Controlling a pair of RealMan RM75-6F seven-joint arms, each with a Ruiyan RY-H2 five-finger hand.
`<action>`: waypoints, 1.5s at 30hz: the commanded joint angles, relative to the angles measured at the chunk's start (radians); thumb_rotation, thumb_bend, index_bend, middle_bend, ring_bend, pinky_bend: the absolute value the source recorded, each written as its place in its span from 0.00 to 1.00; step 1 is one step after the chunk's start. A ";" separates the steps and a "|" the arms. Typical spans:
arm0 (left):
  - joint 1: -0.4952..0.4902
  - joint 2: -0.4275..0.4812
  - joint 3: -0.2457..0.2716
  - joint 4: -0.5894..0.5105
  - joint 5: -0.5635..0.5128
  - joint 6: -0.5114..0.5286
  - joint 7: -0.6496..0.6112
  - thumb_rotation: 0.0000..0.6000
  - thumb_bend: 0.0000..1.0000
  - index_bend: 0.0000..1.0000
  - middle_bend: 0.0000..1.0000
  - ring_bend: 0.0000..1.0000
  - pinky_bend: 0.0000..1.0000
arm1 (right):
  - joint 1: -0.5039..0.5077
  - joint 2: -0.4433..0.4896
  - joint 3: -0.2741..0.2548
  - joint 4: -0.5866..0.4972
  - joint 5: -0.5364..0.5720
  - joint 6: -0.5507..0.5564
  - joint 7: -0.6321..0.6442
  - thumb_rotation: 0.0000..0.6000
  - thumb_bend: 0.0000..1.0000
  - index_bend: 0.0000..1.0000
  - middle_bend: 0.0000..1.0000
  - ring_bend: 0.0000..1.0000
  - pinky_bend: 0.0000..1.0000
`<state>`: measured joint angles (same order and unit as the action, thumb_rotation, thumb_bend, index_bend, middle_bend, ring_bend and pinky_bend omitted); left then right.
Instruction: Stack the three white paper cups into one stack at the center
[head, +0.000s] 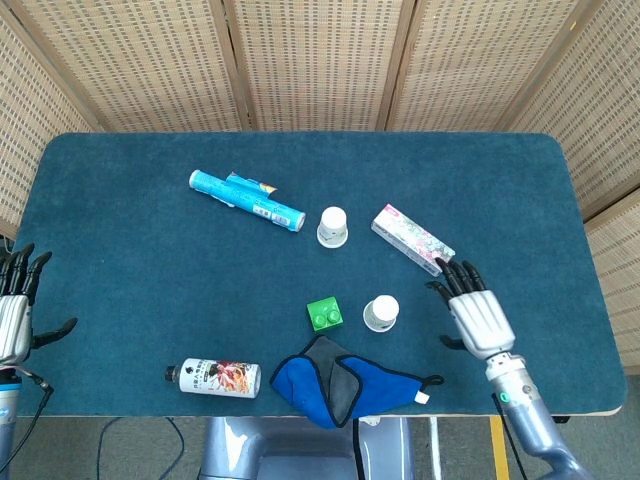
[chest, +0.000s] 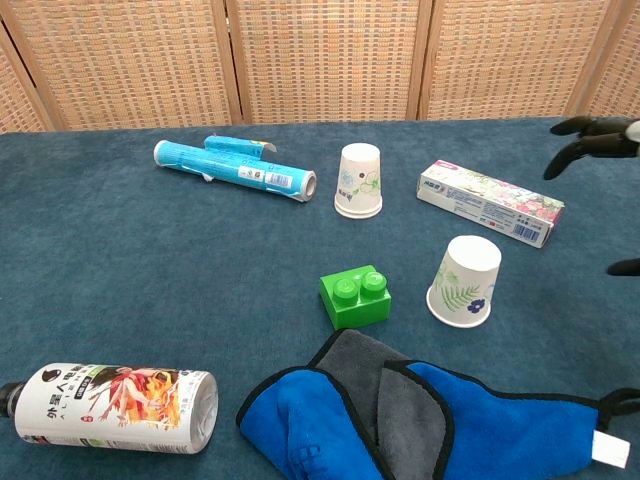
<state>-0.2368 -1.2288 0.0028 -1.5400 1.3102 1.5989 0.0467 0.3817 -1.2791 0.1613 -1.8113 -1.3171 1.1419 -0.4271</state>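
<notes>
Bright, even, diffuse lighting from above in both views. Soft, faint shadows only, hugging the cups (chest: 464, 282) and the bottle (chest: 112, 407). No glare on the matte table (head: 150, 270); slight sheen on the tube (chest: 236, 169). Sharp across the middle in both. Mildly blurred at the chest view's right edge, on the right hand's fingertips (chest: 590, 140). No obvious distortion at the edges.

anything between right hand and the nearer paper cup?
Nothing: in the head view only bare blue table separates the right hand from the nearer paper cup.
</notes>
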 joint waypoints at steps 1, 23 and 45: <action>0.006 0.001 -0.009 0.000 0.007 -0.012 -0.002 1.00 0.16 0.10 0.00 0.00 0.00 | 0.111 -0.089 0.061 -0.013 0.165 -0.096 -0.130 1.00 0.07 0.25 0.00 0.00 0.05; 0.038 -0.005 -0.064 0.003 0.036 -0.060 0.006 1.00 0.16 0.11 0.00 0.00 0.00 | 0.238 -0.155 0.026 0.006 0.412 -0.070 -0.289 1.00 0.08 0.33 0.00 0.00 0.05; 0.053 -0.004 -0.102 0.011 0.050 -0.095 -0.014 1.00 0.16 0.12 0.00 0.00 0.00 | 0.287 -0.218 -0.008 0.069 0.411 -0.033 -0.269 1.00 0.13 0.52 0.10 0.00 0.09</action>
<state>-0.1838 -1.2332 -0.0986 -1.5290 1.3597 1.5039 0.0326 0.6676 -1.4976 0.1536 -1.7402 -0.9047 1.1069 -0.6952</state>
